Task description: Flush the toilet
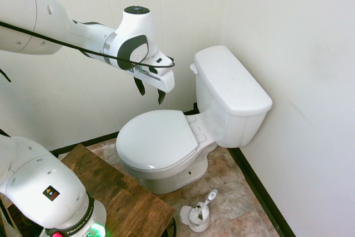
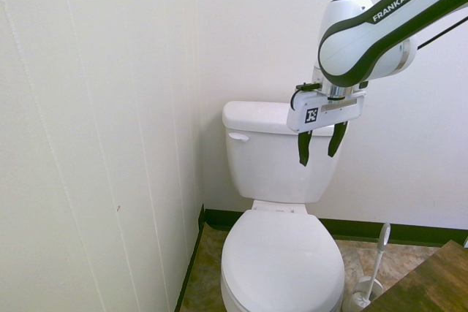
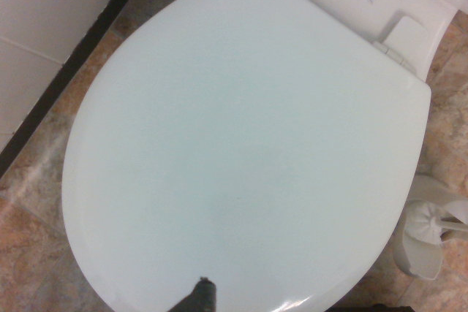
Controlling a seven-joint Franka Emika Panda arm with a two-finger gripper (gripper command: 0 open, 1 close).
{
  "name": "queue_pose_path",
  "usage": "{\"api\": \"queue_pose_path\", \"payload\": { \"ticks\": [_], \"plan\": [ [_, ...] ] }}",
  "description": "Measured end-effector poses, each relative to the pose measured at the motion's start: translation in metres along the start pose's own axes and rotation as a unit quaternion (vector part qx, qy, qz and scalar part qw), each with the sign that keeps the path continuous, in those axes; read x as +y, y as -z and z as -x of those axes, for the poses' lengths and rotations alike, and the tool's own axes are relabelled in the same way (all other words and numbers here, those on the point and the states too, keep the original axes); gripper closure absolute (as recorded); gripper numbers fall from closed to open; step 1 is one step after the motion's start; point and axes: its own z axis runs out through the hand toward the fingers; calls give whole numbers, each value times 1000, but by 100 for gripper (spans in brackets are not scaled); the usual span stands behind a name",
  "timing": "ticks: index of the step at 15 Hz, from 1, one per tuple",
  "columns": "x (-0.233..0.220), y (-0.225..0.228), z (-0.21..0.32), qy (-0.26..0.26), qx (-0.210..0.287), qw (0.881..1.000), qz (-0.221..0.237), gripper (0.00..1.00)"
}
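Observation:
The glossy white toilet [image 1: 166,142] stands in the corner with its oval seat lid [image 2: 281,261] shut. Its boxy tank [image 1: 230,90] has a flat lid and a small white flush lever [image 1: 193,69] on the front corner nearest the side wall. My gripper [image 1: 150,91] hangs in the air above the seat lid, fingers pointing down, open and holding nothing. In the second exterior view the gripper [image 2: 320,147] is in front of the tank [image 2: 267,166], with the lever [image 2: 238,137] off to its side at about fingertip height. The wrist view looks straight down on the seat lid [image 3: 241,144].
A small white toilet-brush holder [image 1: 197,215] with its brush stands on the stone-patterned floor beside the bowl, also seen as the brush holder [image 3: 428,231]. A brown wooden surface [image 1: 111,187] lies in front of the toilet. White panelled walls [image 2: 110,144] close in on two sides.

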Motion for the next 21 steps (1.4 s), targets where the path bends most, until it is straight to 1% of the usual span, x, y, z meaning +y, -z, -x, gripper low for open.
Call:
{"api": "queue_pose_path", "payload": {
  "ticks": [2,4,6,8,10,13,14,17,21],
  "plan": [
    [-2,-2,-2,-6,1,1000,-2,0],
    [-22,-11,-14,-41,13,999,-22,0],
    [-60,-29,-32,-87,27,995,-52,0],
    [-101,-50,-54,-122,41,989,-69,0],
    [-139,-65,-80,-146,57,985,-75,0],
    [-188,-67,-120,-173,89,977,-92,0],
    [-200,-68,-132,-180,97,974,-97,100],
    [-221,-79,-160,-207,115,966,-104,100],
    [-237,-85,-170,-227,113,961,-111,100]
  ]
}}
